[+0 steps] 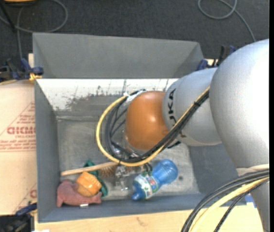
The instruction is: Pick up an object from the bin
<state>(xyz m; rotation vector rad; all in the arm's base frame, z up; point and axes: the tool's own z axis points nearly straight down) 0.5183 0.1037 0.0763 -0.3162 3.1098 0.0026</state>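
Your gripper (122,177) is down just left of the blue plastic water bottle (154,179) lying in the grey metal bin (45,129); spread or pinching, you cannot tell. Nothing looks lifted: grasp and raise remain.

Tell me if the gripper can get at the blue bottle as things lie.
Likely yes. The blue bottle lies on its side, uncovered, at the front of the bin, just beside the gripper. The orange thing and pink thing lie on the other side.

Hand (122,176) mostly under orange wrist cover (144,120); wooden stick (83,168) end behind it.
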